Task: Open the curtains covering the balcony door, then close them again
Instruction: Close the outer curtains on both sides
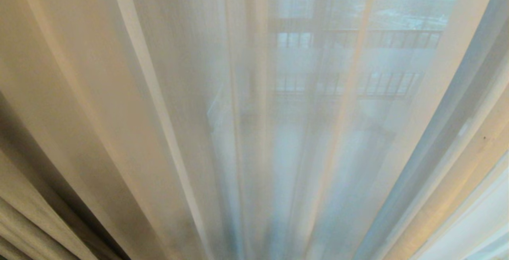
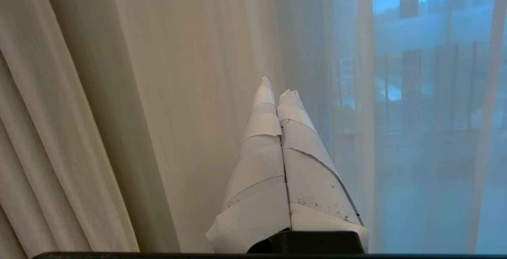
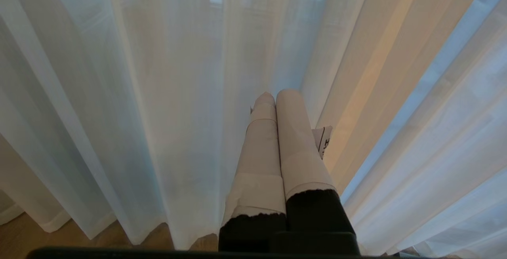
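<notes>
The curtains are drawn across the whole head view. Thin white sheers (image 1: 191, 93) hang in long folds, and a heavy grey-beige drape (image 1: 24, 212) stands at the lower left. The balcony door (image 1: 322, 1) shows only dimly through the sheers, as a dark frame. Neither gripper appears in the head view. My left gripper (image 2: 277, 86) is shut with nothing in it, its taped fingers pointing at the sheers (image 2: 206, 73) beside the heavy drape (image 2: 35, 132). My right gripper (image 3: 277, 94) is also shut and empty, close in front of the sheers (image 3: 158, 112).
A dark railing (image 1: 358, 39) with vertical bars shows through the fabric beyond the glass. Wooden floor (image 3: 23, 235) is visible under the hem of the sheers in the right wrist view.
</notes>
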